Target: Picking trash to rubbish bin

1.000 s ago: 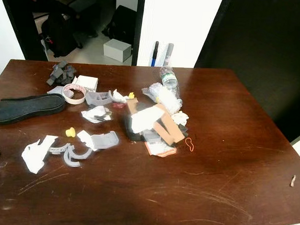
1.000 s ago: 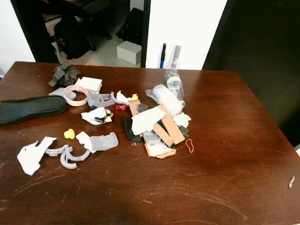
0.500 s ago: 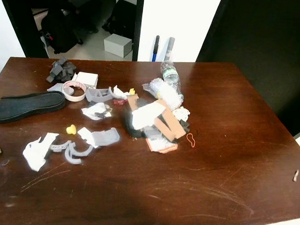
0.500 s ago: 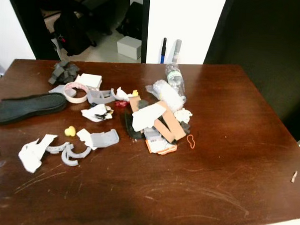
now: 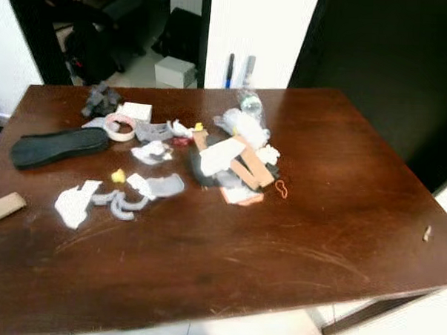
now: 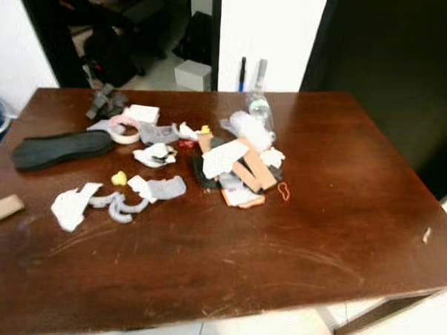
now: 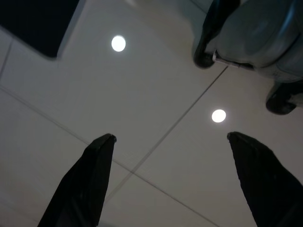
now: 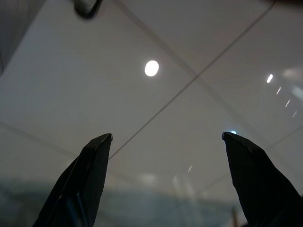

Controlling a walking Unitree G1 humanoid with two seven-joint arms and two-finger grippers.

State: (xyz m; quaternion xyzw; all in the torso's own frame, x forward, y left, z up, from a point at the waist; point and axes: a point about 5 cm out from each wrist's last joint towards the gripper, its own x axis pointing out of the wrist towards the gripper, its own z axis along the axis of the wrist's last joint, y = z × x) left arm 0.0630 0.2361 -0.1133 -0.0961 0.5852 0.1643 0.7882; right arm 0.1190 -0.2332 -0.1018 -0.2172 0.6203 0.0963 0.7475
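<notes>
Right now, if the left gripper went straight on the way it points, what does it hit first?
Probably the tiled floor. The left gripper hangs open over bare tile, with nothing between its fingers. A grey robot part sits off to one side. Depth is unclear.

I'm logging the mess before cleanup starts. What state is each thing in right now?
Plastic bottle: lying on its side at the table's far edge.
Tape roll: lying flat.
Black insole: lying flat.
Paper scrap: torn, crumpled.
Cardboard strips: piled on the central heap.
Left pincer: open, empty, over floor tiles.
Right pincer: open, empty.
</notes>
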